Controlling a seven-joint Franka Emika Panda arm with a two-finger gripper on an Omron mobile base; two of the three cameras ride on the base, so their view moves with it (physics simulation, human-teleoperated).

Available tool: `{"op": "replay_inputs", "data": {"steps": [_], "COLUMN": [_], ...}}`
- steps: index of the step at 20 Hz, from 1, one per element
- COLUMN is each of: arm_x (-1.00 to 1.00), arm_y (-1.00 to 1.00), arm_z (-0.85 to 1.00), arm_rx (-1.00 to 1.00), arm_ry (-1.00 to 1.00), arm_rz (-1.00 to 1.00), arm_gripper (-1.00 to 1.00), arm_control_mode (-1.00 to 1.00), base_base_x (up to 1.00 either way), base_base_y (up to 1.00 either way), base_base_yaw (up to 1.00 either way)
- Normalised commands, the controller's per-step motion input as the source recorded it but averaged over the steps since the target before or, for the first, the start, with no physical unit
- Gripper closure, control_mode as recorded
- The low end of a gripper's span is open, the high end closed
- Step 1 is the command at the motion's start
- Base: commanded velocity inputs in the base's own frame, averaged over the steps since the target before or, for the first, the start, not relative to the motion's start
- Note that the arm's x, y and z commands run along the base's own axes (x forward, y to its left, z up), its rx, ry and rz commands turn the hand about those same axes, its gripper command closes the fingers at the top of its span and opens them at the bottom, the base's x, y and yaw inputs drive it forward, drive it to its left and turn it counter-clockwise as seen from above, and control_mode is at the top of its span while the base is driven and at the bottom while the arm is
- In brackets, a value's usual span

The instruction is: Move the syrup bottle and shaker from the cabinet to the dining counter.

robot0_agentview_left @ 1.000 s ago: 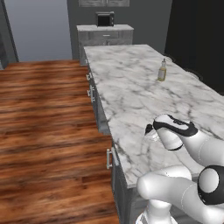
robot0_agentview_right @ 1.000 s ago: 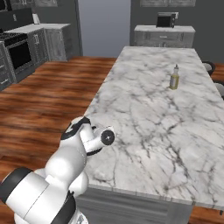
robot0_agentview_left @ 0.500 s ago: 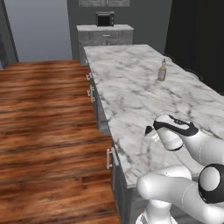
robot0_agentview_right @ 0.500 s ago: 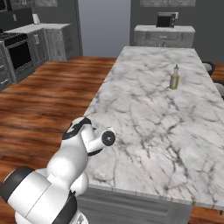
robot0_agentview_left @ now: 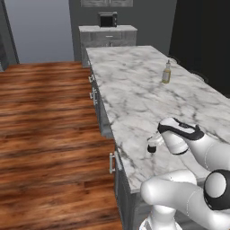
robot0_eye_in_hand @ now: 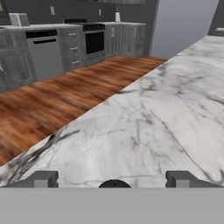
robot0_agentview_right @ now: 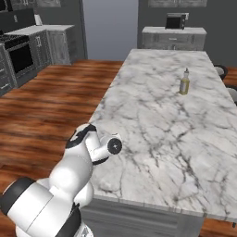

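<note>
only one yellowish-green bottle (robot0_agentview_left: 166, 72) stands on one dining counter (robot0_agentview_left: 134, 103).

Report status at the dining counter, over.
End effector open, low over the dining counter. Dark rounded top, likely the shaker, between the jaws. Yellowish-green bottle far up the counter, clear of the arm.

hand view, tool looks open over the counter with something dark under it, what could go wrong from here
1. A dark rounded top shows between the open tool's fingertips; lifting off at an angle could knock it over.
2. The tool sits near the counter's floor-side edge, so a tipped item could roll off.
3. The yellowish bottle stands far up the counter, little risk there.
</note>
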Motion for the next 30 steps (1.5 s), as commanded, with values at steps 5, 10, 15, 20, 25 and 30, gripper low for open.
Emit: {"op": "replay_inputs", "data": {"steps": [5, 10, 15, 20, 25, 30], "arm_x": [-0.14, -0.47, -0.55, -0.67, -0.80, -0.83], "arm_y": [-0.04, -0.07, 0.00, 0.00, 0.04, 0.20], "arm_z": [0.57, 0.95, 1.00, 0.76, 0.22, 0.00], "arm_rx": [0.00, 0.01, 0.00, 0.00, 0.05, 0.05], "arm_ry": [0.00, 0.09, 0.37, 0.38, 0.10, -0.03], "arm_rz": [0.00, 0.00, -0.08, -0.13, -0.14, -0.11], "arm_gripper": [-1.00, -1.00, -1.00, -1.00, -1.00, -1.00], "arm_control_mode": [-1.00, -1.00, -1.00, -1.00, -1.00, -1.00], "base_base_x": [0.00, 0.00, 0.00, 0.00, 0.00, 0.00], "base_base_y": [0.00, 0.00, 0.00, 0.00, 0.00, 0.00], "base_base_yaw": [0.00, 0.00, 0.00, 0.00, 0.00, 0.00]}}
